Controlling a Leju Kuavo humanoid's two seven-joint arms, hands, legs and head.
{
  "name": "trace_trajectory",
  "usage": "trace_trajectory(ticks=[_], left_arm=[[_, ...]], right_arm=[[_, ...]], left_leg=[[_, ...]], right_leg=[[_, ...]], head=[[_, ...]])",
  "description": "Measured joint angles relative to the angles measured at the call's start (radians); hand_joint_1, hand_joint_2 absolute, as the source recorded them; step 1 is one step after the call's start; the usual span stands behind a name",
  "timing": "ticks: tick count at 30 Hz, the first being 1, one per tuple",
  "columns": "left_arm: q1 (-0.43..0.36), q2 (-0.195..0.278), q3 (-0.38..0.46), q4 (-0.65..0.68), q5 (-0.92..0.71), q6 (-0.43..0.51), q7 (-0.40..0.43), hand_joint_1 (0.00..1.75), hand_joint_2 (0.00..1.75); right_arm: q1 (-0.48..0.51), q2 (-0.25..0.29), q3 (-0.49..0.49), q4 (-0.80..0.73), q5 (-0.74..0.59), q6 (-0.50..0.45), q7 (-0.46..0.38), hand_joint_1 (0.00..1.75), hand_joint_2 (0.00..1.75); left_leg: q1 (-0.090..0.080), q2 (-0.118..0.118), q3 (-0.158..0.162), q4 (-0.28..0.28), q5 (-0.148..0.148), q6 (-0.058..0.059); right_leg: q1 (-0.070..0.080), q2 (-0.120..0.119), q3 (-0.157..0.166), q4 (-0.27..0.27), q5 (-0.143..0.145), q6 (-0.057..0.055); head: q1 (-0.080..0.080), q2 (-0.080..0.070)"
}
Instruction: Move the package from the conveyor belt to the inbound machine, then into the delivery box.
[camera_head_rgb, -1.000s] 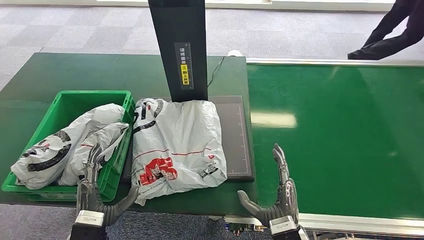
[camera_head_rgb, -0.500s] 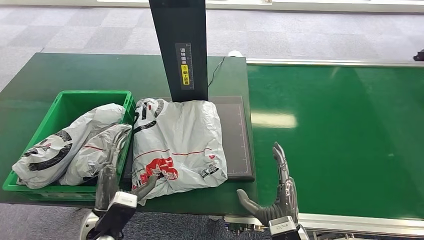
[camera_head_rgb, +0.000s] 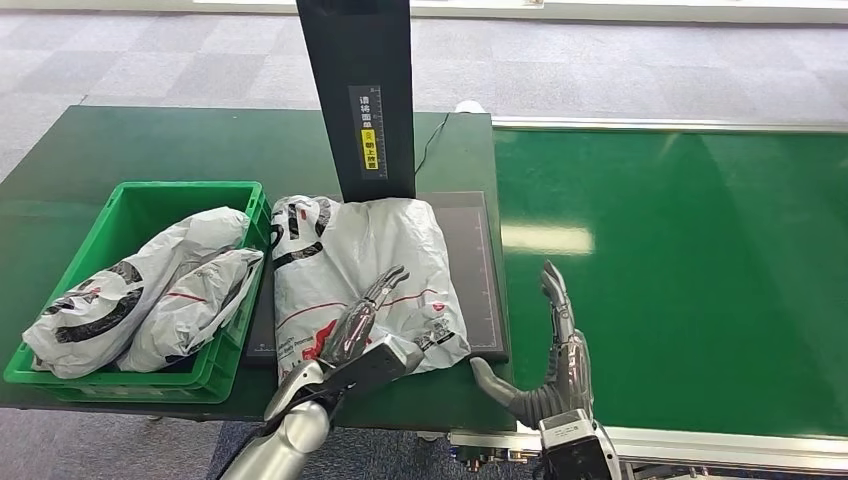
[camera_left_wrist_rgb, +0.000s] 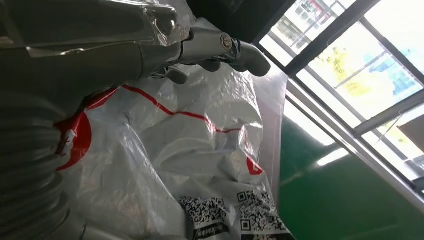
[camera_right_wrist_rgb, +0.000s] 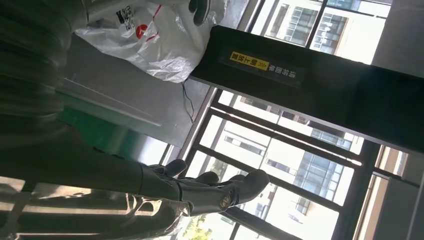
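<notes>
A white plastic package (camera_head_rgb: 360, 275) with red and black print lies on the dark pad of the inbound machine (camera_head_rgb: 480, 270), under its black post (camera_head_rgb: 362, 90). My left hand (camera_head_rgb: 355, 335) rests flat on the package's near part, fingers stretched out; the left wrist view shows those fingers (camera_left_wrist_rgb: 220, 47) over the crumpled package (camera_left_wrist_rgb: 190, 165). My right hand (camera_head_rgb: 550, 360) stands open at the pad's near right corner, thumb toward the package, holding nothing. In the right wrist view the package (camera_right_wrist_rgb: 150, 35) lies beyond my right hand (camera_right_wrist_rgb: 210, 192).
A green delivery box (camera_head_rgb: 135, 215) at the left holds two white packages (camera_head_rgb: 130, 290). The green conveyor belt (camera_head_rgb: 680, 270) stretches to the right with a metal rail (camera_head_rgb: 700, 445) along its near edge. The dark green table (camera_head_rgb: 200, 145) carries the box and the machine.
My left hand has swung from beside the green box rightward onto the package's near part. The package has shifted a little to the right. My right hand has barely moved.
</notes>
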Motion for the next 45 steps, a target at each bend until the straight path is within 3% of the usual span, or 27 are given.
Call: trace_trajectory(ticks=[15, 21, 22, 25, 26, 29, 45], left_arm=[[-0.227, -0.044, -0.055, 0.399, 0.046, -0.011, -0.010, 0.00, 1.75], [-0.269, -0.050, -0.062, 0.486, 0.046, -0.011, -0.011, 0.00, 1.75], [-0.273, -0.051, -0.063, 0.494, 0.045, -0.011, -0.011, 0.11, 1.75], [-0.284, -0.054, -0.067, 0.513, 0.037, -0.010, -0.011, 1.34, 1.75], [-0.287, -0.054, -0.070, 0.519, 0.032, -0.010, -0.011, 1.67, 1.75], [-0.299, -0.055, -0.080, 0.535, 0.021, -0.009, -0.008, 1.75, 1.75], [-0.320, -0.055, -0.097, 0.556, 0.013, -0.008, -0.003, 1.75, 1.75]], right_arm=[[-0.026, -0.023, 0.025, 0.050, -0.019, -0.026, -0.001, 0.00, 1.75], [-0.032, -0.033, 0.035, 0.059, -0.020, -0.027, -0.001, 0.00, 1.75], [-0.032, -0.034, 0.036, 0.060, -0.020, -0.028, -0.001, 0.00, 1.75], [-0.033, -0.037, 0.040, 0.064, -0.019, -0.034, -0.002, 0.00, 1.75], [-0.034, -0.038, 0.041, 0.064, -0.017, -0.037, -0.002, 0.00, 1.75], [-0.034, -0.040, 0.041, 0.066, -0.010, -0.042, -0.001, 0.00, 1.75], [-0.040, -0.041, 0.041, 0.070, 0.001, -0.040, -0.002, 0.00, 1.75]], left_leg=[[0.000, 0.000, 0.000, 0.000, 0.000, 0.000], [0.000, 0.000, 0.002, 0.000, 0.001, 0.001], [0.000, 0.000, 0.003, 0.000, 0.001, 0.001], [0.000, 0.000, 0.003, 0.000, 0.001, 0.001], [0.000, 0.000, 0.004, 0.000, 0.001, 0.001], [0.000, -0.001, 0.004, 0.000, 0.001, 0.001], [0.000, -0.001, 0.005, 0.000, 0.001, 0.001]], right_leg=[[0.000, 0.000, 0.001, 0.000, 0.000, 0.000], [0.000, 0.000, 0.003, 0.000, 0.000, 0.000], [0.000, 0.000, 0.004, 0.000, 0.000, 0.000], [0.000, 0.000, 0.004, 0.000, 0.000, 0.000], [0.000, -0.001, 0.005, 0.000, 0.000, 0.000], [0.000, -0.001, 0.006, 0.000, 0.000, 0.000], [0.000, -0.001, 0.006, 0.000, 0.000, 0.000]], head=[[0.000, 0.000], [0.000, 0.000], [0.000, 0.000], [0.000, 0.000], [0.000, 0.000], [0.000, 0.000], [0.000, 0.000]])
